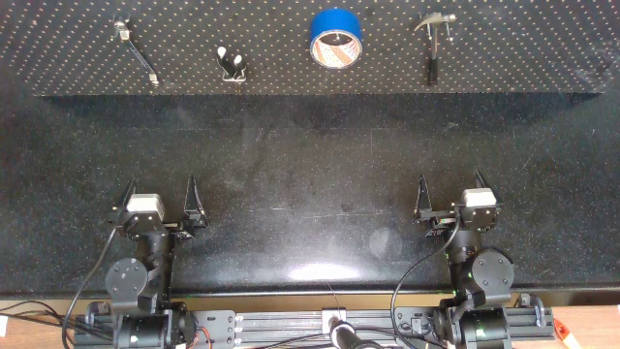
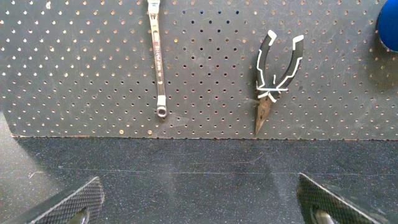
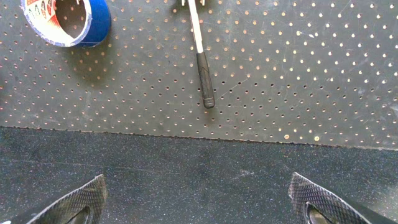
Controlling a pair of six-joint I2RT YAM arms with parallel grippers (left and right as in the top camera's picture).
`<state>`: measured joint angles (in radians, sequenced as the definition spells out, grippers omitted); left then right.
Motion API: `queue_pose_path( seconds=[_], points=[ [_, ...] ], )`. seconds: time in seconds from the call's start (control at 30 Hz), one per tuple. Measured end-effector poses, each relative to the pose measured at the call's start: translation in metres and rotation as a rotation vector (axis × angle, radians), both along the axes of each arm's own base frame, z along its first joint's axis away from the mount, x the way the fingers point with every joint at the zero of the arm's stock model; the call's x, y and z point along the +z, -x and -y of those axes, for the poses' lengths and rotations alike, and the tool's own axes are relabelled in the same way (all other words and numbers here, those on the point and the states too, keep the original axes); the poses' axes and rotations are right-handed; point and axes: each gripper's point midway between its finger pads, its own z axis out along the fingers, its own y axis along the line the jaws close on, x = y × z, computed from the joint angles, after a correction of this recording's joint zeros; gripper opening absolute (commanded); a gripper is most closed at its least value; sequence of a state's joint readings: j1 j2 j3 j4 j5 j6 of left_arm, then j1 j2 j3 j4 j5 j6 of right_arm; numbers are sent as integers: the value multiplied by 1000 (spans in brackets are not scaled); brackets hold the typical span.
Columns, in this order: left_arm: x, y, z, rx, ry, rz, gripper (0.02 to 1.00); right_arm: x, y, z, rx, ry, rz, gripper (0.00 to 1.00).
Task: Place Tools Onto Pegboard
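Pegboard (image 1: 523,58) carries four items.
Wrench (image 1: 136,54), pliers (image 1: 231,64), blue tape roll (image 1: 335,39) (print illegible), hammer (image 1: 433,44); left tool (image 1: 162,184), right tool (image 1: 450,178) both apart.

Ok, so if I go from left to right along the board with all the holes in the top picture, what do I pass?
wrench → pliers → roll of blue tape → hammer
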<state>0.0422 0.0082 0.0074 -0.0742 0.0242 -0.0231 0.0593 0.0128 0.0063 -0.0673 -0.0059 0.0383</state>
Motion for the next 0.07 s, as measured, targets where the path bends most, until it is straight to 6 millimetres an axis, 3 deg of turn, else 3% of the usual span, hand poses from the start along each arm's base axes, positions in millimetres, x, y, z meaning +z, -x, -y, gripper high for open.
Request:
queue_pose_path(
  seconds=[0.07],
  points=[
    [0,0,0,0,0,0,996,0,0,0,0,0,0,954]
  ],
)
